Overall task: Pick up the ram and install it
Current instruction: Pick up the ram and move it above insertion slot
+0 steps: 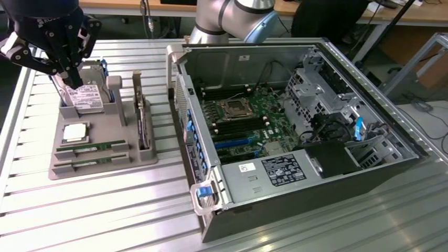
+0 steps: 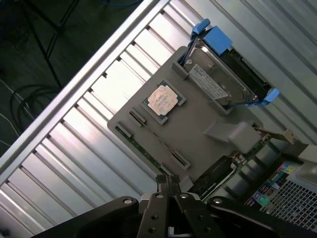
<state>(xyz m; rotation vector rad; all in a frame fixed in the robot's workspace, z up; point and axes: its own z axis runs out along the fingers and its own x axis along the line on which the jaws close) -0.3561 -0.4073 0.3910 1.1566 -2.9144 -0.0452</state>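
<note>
My claw (image 1: pixel 71 81) hangs closed, seemingly empty, over the tray's (image 1: pixel 115 127) ram end, while the ram (image 1: pixel 91 147) lies slotted flat along that edge, ready for gripping.

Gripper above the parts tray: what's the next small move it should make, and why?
Probably open the jaws. The gripper is shut and empty, hanging above the grey tray, while both ram sticks lie in their tray slots, untouched. It cannot take a stick with closed fingers.
</note>
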